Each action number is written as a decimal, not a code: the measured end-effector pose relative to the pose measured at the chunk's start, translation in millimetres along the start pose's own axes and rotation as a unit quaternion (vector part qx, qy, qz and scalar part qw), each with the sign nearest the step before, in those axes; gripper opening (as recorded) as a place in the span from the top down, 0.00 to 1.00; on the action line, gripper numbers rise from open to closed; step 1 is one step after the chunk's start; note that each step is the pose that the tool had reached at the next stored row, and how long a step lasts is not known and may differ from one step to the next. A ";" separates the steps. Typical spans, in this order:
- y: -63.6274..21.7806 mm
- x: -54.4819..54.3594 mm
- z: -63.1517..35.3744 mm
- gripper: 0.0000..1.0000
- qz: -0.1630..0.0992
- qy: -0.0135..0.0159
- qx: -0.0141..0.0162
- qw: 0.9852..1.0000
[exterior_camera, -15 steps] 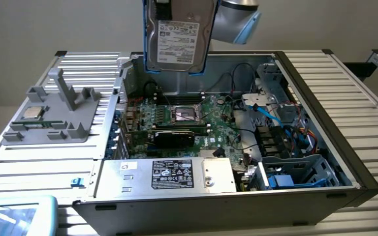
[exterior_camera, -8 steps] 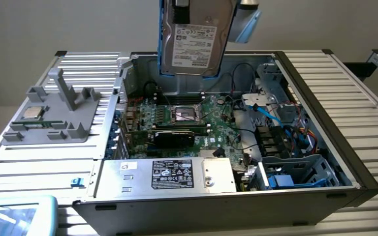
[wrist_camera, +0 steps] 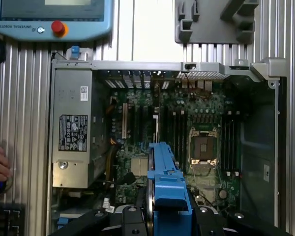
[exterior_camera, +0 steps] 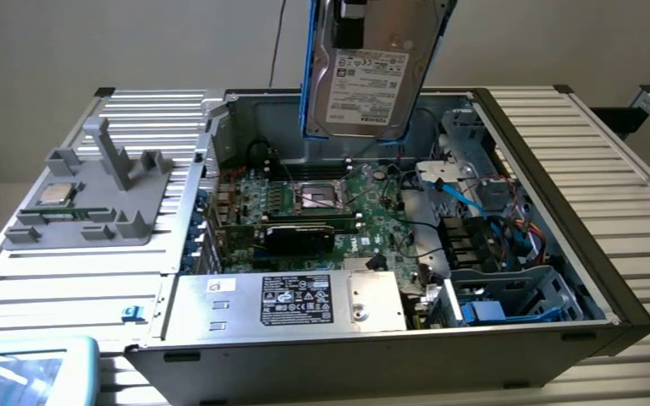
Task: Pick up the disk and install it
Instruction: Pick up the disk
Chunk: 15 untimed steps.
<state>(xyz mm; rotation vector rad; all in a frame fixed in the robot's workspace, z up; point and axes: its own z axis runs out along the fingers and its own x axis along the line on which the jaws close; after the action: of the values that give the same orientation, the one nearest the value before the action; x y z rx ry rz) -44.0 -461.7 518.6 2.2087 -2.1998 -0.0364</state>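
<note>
Exterior view: the disk hangs at the upper centre of the frame, above the open case and touching nothing inside it. Its long axis stands upright, with the label facing the camera. The drive cage sits at lower right, well apart from the disk, below it and toward the exterior view's right.

Wrist view: the gripper is clamped on the disk, its fingers pressing the blue rail from both sides. The disk shows edge-on over the motherboard.
</note>
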 end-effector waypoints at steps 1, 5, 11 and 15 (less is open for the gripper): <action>-3.4 1.8 -0.1 0.63 0.000 0.000 0.000 1.000; -18.1 9.7 -0.6 0.63 0.000 0.000 0.000 1.000; -36.0 21.9 -1.2 0.63 0.000 0.000 0.000 1.000; -48.2 30.1 -1.7 0.63 0.000 0.000 0.000 1.000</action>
<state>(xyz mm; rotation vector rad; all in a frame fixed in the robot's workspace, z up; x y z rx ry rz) 4.3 -491.6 518.6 2.2086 -2.1997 -0.0363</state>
